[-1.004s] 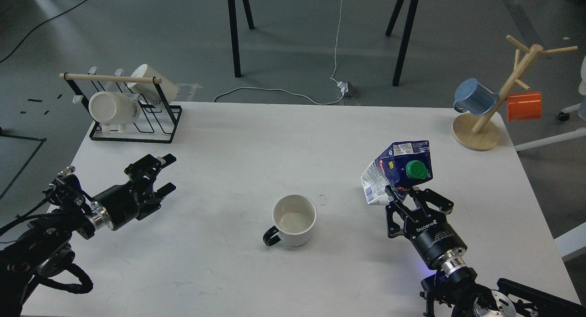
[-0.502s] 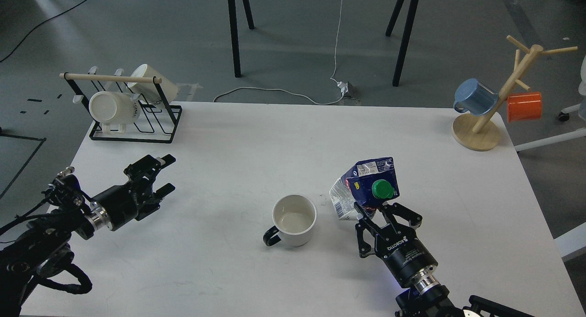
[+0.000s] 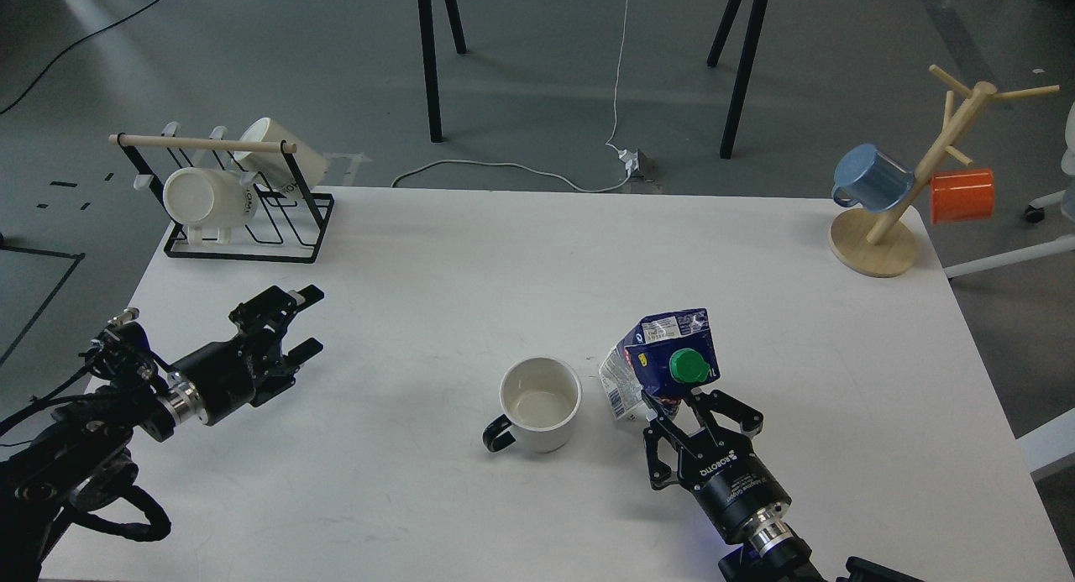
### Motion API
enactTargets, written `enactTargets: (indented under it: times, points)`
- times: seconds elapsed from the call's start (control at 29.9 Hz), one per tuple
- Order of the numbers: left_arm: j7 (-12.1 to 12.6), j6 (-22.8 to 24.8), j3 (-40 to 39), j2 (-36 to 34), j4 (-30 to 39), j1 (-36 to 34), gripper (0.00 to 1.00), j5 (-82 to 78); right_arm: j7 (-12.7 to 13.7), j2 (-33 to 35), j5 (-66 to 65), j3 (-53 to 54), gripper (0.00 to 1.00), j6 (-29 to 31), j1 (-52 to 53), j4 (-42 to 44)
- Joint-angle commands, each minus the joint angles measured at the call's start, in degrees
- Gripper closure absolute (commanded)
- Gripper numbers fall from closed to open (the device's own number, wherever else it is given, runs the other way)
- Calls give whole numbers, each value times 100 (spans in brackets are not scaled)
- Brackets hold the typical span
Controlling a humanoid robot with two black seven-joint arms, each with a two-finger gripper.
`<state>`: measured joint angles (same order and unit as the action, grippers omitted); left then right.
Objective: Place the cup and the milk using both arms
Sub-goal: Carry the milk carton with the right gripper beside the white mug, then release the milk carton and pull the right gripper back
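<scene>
White table [image 3: 470,254] holds all. My right gripper [image 3: 682,407] clamped on tilted milk carton [image 3: 663,365], just right of cup [image 3: 539,403]; whether its base touches the table, cannot tell. Step: setting milk down; next calls for levelling, then release. My left gripper [image 3: 296,322] apart, idle. Cup upright, looks empty; carton capped green.

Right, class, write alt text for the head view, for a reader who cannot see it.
A robot's right gripper holds a tilted blue milk carton with a green cap, close beside a white cup standing upright on a white table. The left gripper hangs open and empty at the table's left. A mug rack and mug tree occupy the far corners.
</scene>
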<state>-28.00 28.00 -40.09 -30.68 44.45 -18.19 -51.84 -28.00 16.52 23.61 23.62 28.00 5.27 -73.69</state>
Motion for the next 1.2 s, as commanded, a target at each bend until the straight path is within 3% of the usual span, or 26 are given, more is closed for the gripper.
enactTargets:
  times: [0.0,0.4,1.04,1.1,1.17]
  points:
    - [0,0,1,1,-59,0,1,-1,0,-87,-32,-68,65,0,0,39]
    - [0,0,1,10,-94,0,1,-1,0,-202,-120,-77,61,0,9,215]
    - [0,0,1,18,-129,0,1,-1,0,-149,-216,-77,15,0,-61,250]
    - [0,0,1,18,-129,0,1,8,0,-140,-269,-77,6,0,-149,197]
    - [0,0,1,18,-129,0,1,-1,0,-105,-287,-77,6,0,-271,145]
